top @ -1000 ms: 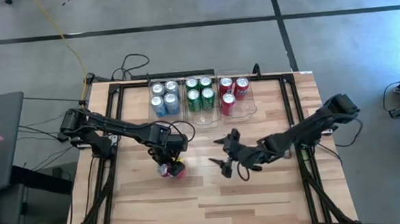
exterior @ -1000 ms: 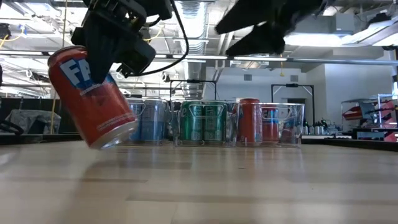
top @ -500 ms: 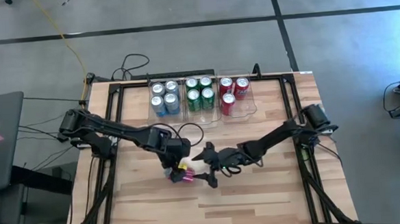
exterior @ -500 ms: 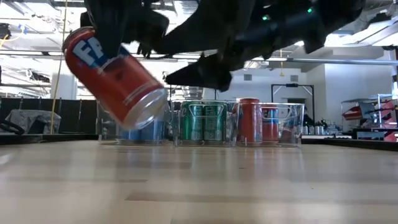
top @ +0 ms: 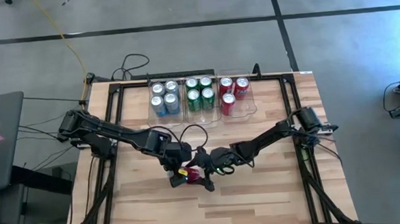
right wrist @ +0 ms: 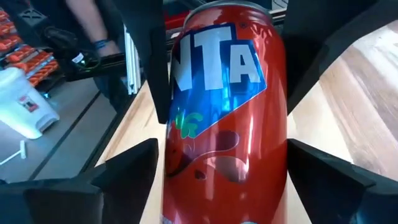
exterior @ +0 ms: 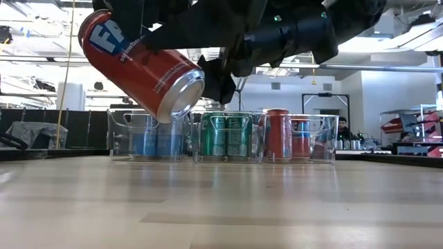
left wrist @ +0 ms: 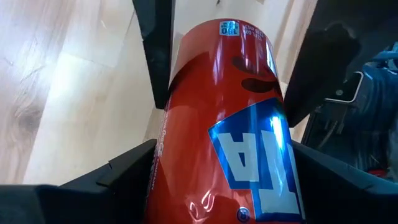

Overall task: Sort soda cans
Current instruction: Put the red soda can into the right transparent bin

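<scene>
The red Fanta can hangs tilted in mid-air over the middle of the bench, well clear of the wood, silver end pointing down toward the right in the low view. The left end effector is clamped on it: in the left wrist view its fingers press both sides of the can body. The right end effector has its jaws apart and set around the same can; in the right wrist view the can fills the gap between its fingers, w/ a sliver of space on each side, so not gripping yet as far as can be told.

At the back of the bench, three clear bins stand side by side: blue cans in the left bin, green cans in the middle, and three red cans in the right bin, w/ one spot left at its front.

Step in hand looks like a mid-air handover, left to right, of the last red can. Next move prob. calls for the right jaws to close square on the can body before the left lets go, then carry it to the red bin's free spot and set it upright. Risk: the tilted can slips if the release comes early.
</scene>
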{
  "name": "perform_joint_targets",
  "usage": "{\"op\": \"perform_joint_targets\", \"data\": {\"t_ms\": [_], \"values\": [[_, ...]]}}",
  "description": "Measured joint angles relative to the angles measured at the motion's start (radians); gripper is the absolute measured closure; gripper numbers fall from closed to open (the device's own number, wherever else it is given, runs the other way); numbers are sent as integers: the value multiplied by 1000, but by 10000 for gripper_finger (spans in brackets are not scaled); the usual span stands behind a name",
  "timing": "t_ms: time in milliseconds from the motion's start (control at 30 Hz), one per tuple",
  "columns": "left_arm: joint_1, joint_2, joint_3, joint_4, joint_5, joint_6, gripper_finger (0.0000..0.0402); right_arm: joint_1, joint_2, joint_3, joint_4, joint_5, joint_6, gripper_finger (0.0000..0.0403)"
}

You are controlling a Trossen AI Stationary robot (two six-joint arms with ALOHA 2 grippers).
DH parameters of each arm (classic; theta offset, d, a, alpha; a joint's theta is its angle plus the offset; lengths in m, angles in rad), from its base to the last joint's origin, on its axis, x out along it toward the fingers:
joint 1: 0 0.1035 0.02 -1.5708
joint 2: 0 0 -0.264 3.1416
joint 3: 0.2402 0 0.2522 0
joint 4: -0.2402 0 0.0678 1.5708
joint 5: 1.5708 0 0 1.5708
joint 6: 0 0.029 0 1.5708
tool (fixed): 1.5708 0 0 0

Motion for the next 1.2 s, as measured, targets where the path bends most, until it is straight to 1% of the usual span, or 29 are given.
{"op": "perform_joint_targets", "data": {"t_ms": [200, 300, 467, 633, 833, 1033, 1200], "values": [[0, 0, 0, 18, 0, -19, 90, 0, -2, 0, -12, -9, 3, 96], [0, 0, -1, 20, -2, -27, 90, 0, -2, 0, -13, -10, 3, 111], [-13, -11, -2, 24, 0, -50, 90, 3, -2, 0, -1, -16, 4, 115], [-31, -67, -2, 21, -24, -84, 83, 6, -3, 0, 59, -16, 8, 116], [-36, -128, -2, 26, 2, -131, 72, 17, -3, 0, 140, -15, -15, 117], [-55, -123, -2, 35, -13, -100, 70, 24, -2, 0, 149, -12, -24, 117], [-30, -123, -3, 19, -1, -74, 70, 22, -1, -2, 140, 1, -26, 117]]}}
